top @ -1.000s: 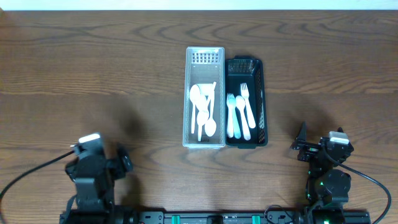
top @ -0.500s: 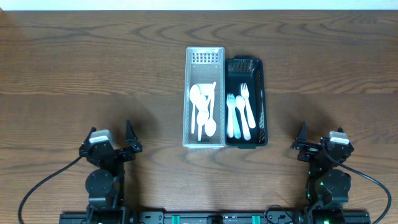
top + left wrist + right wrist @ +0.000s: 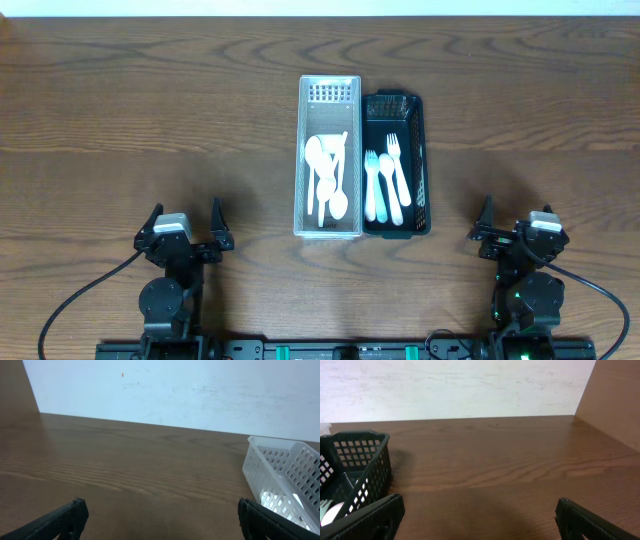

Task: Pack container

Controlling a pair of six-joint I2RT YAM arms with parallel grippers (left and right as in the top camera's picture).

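Observation:
A clear white slotted container (image 3: 329, 110) stands mid-table and holds several white plastic spoons (image 3: 327, 180). A black slotted container (image 3: 420, 165) touches its right side and holds two white forks (image 3: 387, 180) and a spoon. My left gripper (image 3: 184, 222) is open and empty near the front edge, left of the containers. My right gripper (image 3: 510, 228) is open and empty near the front edge, right of them. In the left wrist view the white container (image 3: 287, 477) is at the right, beyond the right finger. In the right wrist view the black container (image 3: 352, 467) is at the left.
The table is dark brown wood (image 3: 150, 110). A white wall (image 3: 175, 390) rises behind its far edge. Black cables (image 3: 85, 290) trail from both arm bases at the front.
My left arm has swung to the right and settled at the front with its open jaws facing away from me. The right arm and both containers have not moved.

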